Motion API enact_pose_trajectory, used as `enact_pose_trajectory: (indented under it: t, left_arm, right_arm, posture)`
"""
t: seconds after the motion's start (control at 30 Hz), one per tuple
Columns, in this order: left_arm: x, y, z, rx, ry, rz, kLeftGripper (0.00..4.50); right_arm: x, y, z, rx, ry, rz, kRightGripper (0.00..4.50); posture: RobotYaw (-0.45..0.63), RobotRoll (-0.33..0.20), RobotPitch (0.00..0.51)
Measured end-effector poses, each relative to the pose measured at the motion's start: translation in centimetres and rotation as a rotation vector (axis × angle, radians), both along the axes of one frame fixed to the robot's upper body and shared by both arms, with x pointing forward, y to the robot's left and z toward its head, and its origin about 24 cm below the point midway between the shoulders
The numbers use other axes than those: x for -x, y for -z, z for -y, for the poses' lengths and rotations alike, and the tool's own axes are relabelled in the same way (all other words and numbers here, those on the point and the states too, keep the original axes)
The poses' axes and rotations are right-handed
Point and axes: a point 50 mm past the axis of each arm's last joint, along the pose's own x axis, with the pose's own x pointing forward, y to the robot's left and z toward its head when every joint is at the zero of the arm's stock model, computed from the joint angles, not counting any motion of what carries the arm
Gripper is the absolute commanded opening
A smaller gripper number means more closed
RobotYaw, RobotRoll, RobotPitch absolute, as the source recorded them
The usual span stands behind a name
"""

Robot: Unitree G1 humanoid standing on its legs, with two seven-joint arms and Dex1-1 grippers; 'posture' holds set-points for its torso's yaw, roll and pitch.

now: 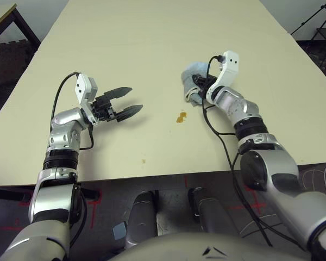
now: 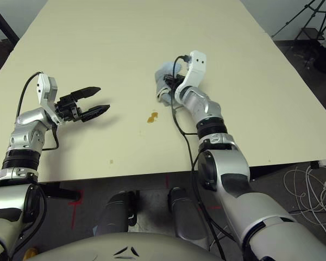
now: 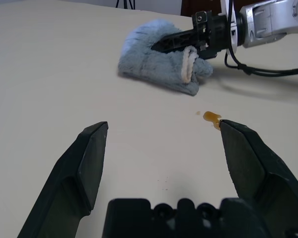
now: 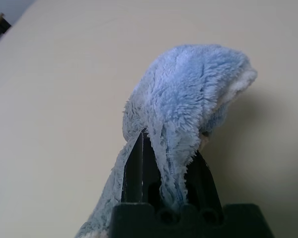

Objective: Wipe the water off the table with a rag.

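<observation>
The left tool (image 1: 125,103) hovers over the cream surface (image 1: 125,43) with its fingers spread wide and nothing between them. The water (image 1: 181,117) sits as small orange-brown blotches between the arms. Just beyond, the right tool (image 1: 198,84) is clamped on the blue-grey rag (image 1: 193,70).
</observation>
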Motion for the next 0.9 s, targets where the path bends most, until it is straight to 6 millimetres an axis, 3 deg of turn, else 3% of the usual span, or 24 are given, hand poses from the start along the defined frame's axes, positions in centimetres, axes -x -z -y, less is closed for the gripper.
enact_pose_trajectory:
  t: [0.3, 0.47, 0.57, 0.8, 0.9]
  left_arm:
    - [-0.1, 0.1, 0.3, 0.008, 0.006, -0.001, 4.5]
    - [-0.1, 0.1, 0.4, 0.011, 0.008, 0.0, 4.5]
    - [-0.2, 0.1, 0.4, 0.013, 0.007, -0.004, 4.5]
    - [-0.6, -0.2, 0.5, 0.017, 0.007, 0.007, 4.5]
    - [-0.6, -0.2, 0.5, 0.016, 0.008, 0.009, 4.5]
  right_arm:
    - [0.8, 0.1, 5.9, 0.184, 0.048, 0.005, 0.02]
    - [1.1, -0.6, 6.7, 0.192, 0.047, 0.027, 0.02]
    - [1.5, -1.1, 5.9, 0.151, 0.019, 0.038, 0.02]
    - [2.6, -3.6, 2.0, -0.002, -0.076, 0.096, 0.02]
    - [3.3, -3.5, 0.6, -0.024, -0.118, 0.077, 0.02]
  posture:
    - [-0.15, 0.0, 0.145]
    - [-0.15, 0.0, 0.143]
    - [-0.16, 0.0, 0.142]
    - [-0.17, 0.0, 0.138]
    - [-0.16, 0.0, 0.139]
